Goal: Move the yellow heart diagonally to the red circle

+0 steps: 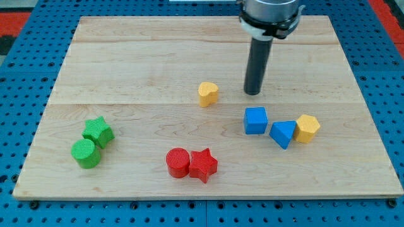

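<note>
1. Camera view: yellow heart (207, 93) mid-table (126, 63), its orientation unclear.
2. My tip (253, 93) sits just right of it, apart.
3. Red circle (178, 162) lies well below.
4. End effector present.

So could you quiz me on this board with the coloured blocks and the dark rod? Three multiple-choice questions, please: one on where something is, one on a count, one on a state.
1. Where is my tip relative to the yellow heart?
A. to the view's right of it
B. to the view's left of it
C. resting on top of it

2. How many blue blocks are on the board?
A. one
B. two
C. four

3. The red circle and the red star are:
A. stacked
B. far apart
C. side by side, touching

Answers:
1 A: bare wood shows between the tip and the heart.
2 B: a blue cube and a blue triangle.
3 C: no gap shows between them.
</note>
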### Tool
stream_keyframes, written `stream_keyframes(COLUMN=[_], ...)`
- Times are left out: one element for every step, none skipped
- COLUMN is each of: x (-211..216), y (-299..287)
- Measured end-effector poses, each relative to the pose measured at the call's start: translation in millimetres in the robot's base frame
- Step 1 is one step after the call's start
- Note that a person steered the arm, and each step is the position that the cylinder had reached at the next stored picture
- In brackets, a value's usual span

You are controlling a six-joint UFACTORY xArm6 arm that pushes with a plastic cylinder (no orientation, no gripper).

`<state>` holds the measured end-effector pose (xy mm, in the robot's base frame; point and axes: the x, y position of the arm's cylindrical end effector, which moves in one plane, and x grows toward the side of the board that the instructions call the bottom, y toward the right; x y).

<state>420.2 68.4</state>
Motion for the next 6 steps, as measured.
stream_keyframes(x=[25.4,16.9,-30.3,-46.4,-44.7,-61.5], y=[-82.6,-138.0,-157.6,-166.1,-168.3,-143.8])
